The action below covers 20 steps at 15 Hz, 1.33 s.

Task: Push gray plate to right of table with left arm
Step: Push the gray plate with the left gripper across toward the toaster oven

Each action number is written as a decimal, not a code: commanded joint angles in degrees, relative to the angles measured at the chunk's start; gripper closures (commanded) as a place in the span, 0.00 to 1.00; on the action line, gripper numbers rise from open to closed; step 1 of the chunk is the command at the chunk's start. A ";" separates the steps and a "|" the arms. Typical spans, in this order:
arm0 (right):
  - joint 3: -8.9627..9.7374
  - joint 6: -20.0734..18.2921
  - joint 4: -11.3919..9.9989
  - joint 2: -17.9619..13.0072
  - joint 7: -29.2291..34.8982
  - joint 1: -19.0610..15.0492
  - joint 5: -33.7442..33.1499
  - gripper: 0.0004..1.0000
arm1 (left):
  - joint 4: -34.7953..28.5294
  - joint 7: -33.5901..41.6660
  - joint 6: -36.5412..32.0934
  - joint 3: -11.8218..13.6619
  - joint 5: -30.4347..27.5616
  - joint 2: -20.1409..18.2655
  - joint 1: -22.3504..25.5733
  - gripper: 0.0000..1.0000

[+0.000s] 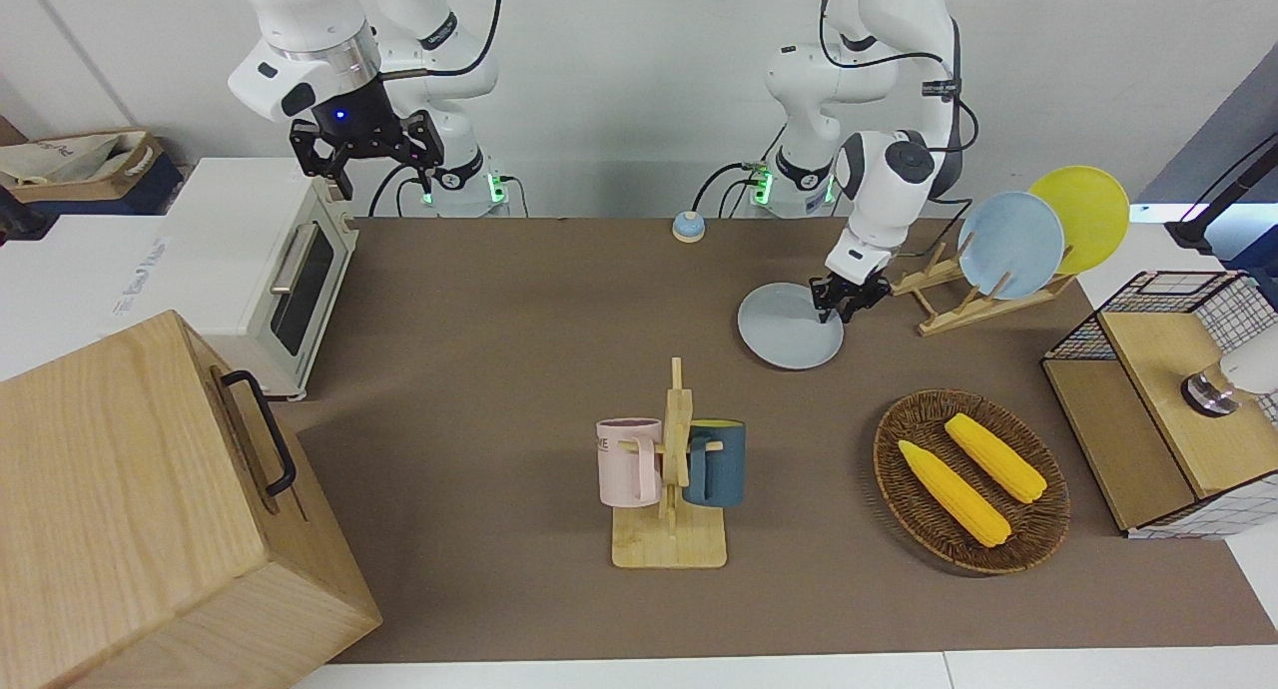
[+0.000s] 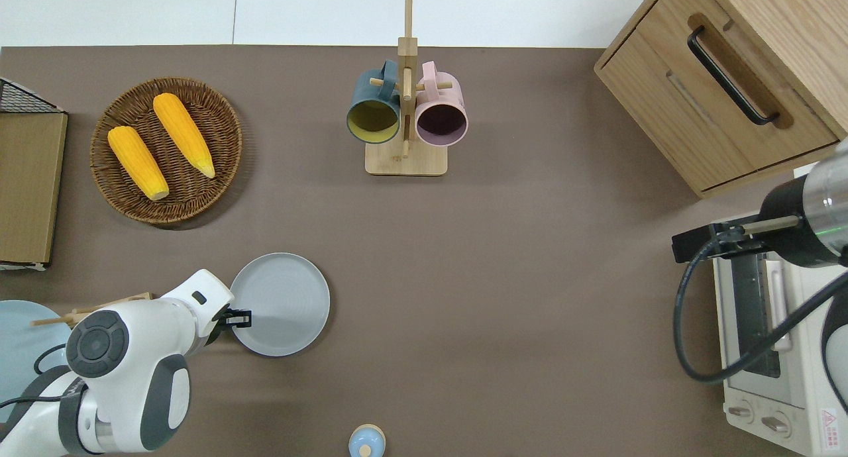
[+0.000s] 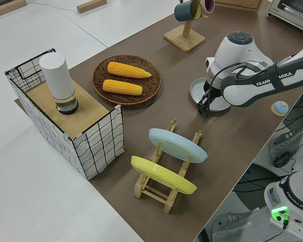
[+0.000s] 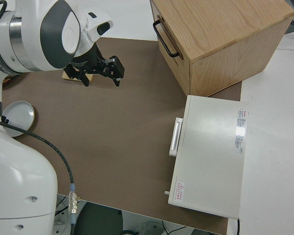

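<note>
The gray plate (image 1: pixel 784 335) (image 2: pixel 285 298) (image 3: pixel 197 91) (image 4: pixel 17 115) lies flat on the brown table (image 1: pixel 499 320) (image 2: pixel 497 278), toward the left arm's end and fairly near the robots. My left gripper (image 1: pixel 847 308) (image 2: pixel 240 318) (image 3: pixel 206 108) is low at the plate's rim, on the side toward the left arm's end of the table, pointing down; I cannot tell whether it touches the rim. The right arm is parked, its gripper (image 1: pixel 387 185) (image 4: pixel 102 81) open and holding nothing.
A wooden dish rack (image 1: pixel 958 295) with a sky-blue plate (image 1: pixel 1010 245) and a yellow plate (image 1: pixel 1083 215) stands beside the left gripper. A basket of corn (image 2: pixel 165 149), a mug rack (image 2: pixel 405 112), a bell (image 2: pixel 366 440), a toaster oven (image 1: pixel 265 265) and a wooden cabinet (image 2: pixel 729 79) stand around.
</note>
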 commanded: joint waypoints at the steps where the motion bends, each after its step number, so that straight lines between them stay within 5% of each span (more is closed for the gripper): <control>1: 0.32 -0.69 -0.03 -0.43 -0.15 -0.62 0.46 0.02 | -0.81 -0.35 1.28 0.22 -1.43 -0.18 -0.66 1.00; 9: 0.23 -0.69 -0.03 -0.43 -0.06 -0.62 0.46 0.02 | 1.47 -6.40 2.07 -1.01 -3.89 3.06 -6.09 1.00; 20: 0.32 -0.69 -0.03 -0.43 -0.06 -0.62 0.46 0.02 | 15.96 -28.46 1.81 -1.37 -3.80 16.42 -22.35 1.00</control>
